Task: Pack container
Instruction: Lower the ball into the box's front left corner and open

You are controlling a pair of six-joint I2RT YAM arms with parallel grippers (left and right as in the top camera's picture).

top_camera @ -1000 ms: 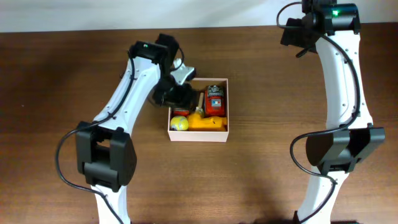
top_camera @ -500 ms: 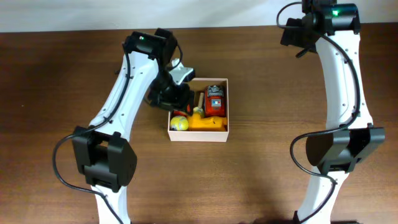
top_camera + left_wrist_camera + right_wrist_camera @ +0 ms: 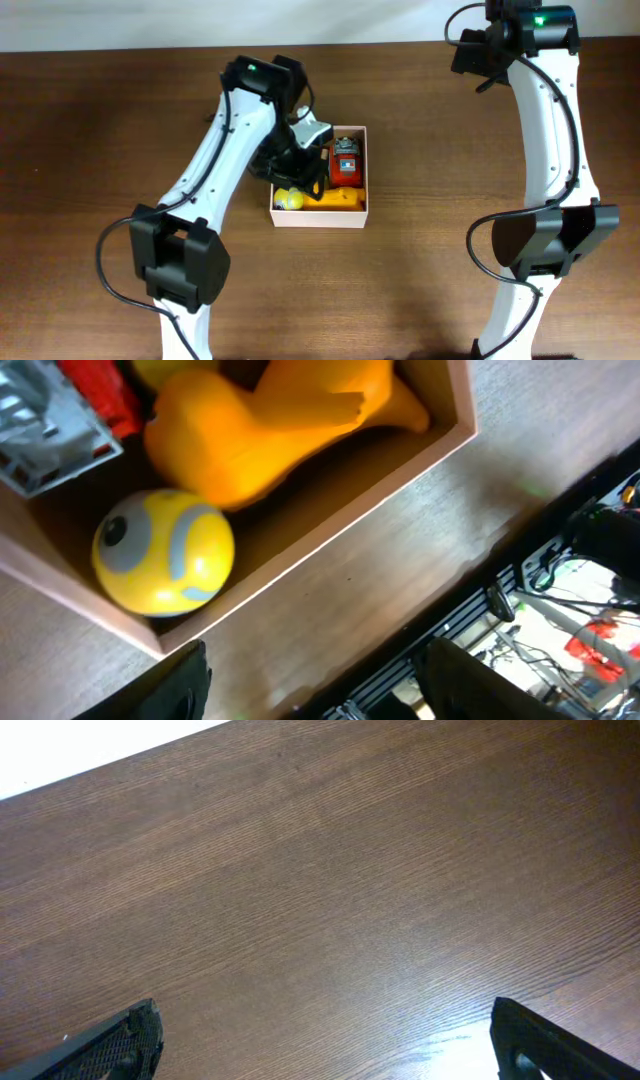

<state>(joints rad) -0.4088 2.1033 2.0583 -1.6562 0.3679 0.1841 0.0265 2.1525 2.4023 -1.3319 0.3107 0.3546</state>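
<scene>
The container (image 3: 322,220) is a shallow white-walled box in the middle of the table. It holds a yellow ball (image 3: 288,199), an orange toy (image 3: 338,198) and a red and grey toy (image 3: 345,162). My left gripper (image 3: 298,168) hovers over the box's left side, open and holding nothing. In the left wrist view the ball (image 3: 163,550) lies in a corner beside the orange toy (image 3: 270,420), inside the container wall (image 3: 345,508); the left gripper (image 3: 320,690) frames bare table past that wall. My right gripper (image 3: 330,1050) is open over bare wood, far back right (image 3: 478,58).
The brown wooden table (image 3: 450,290) spreads around the box. A white wall edge runs along the back (image 3: 150,25). The left wrist view shows the table's edge and cables and equipment (image 3: 590,590) beyond it.
My left arm has risen a little and shifted toward the front, still over the box's left part. The toys and the right arm have not moved.
</scene>
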